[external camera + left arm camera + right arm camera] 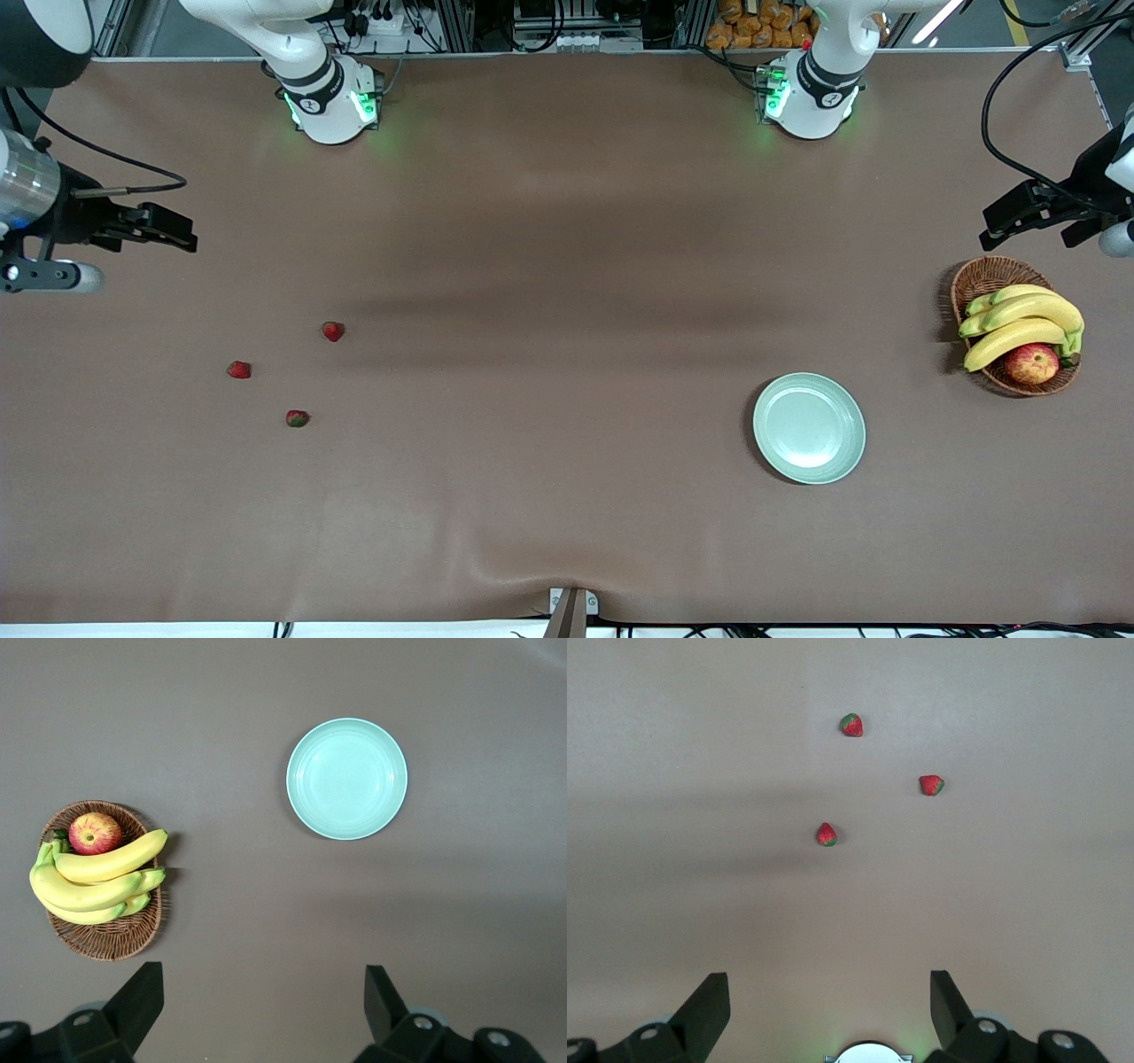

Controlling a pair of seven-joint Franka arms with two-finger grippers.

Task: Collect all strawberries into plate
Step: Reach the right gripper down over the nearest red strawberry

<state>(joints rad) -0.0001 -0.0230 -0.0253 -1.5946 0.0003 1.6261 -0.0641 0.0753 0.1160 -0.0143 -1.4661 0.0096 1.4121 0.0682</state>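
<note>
three tiny red strawberries with green caps lie on the brown table toward the right arm's end, near each other but not touching. one strawberry (333,331) lies farthest from the front camera, one (238,369) is closest to the table's end, and one (298,418) lies nearest to the front camera. the round shiny mint-green plate (809,428) sits toward the left arm's end, well apart from the berries, with nothing in it. near it, closer to that end, is a brown wicker basket (983,276) with yellow bananas (1023,321) and a red-yellow apple (1032,363) in it. the right gripper (168,229) hangs up in the air over the table's edge at its own end, fingers wide apart and holding nothing. the left gripper (1010,217) hangs in the air over the table just by the basket, fingers wide apart too, holding nothing.
</note>
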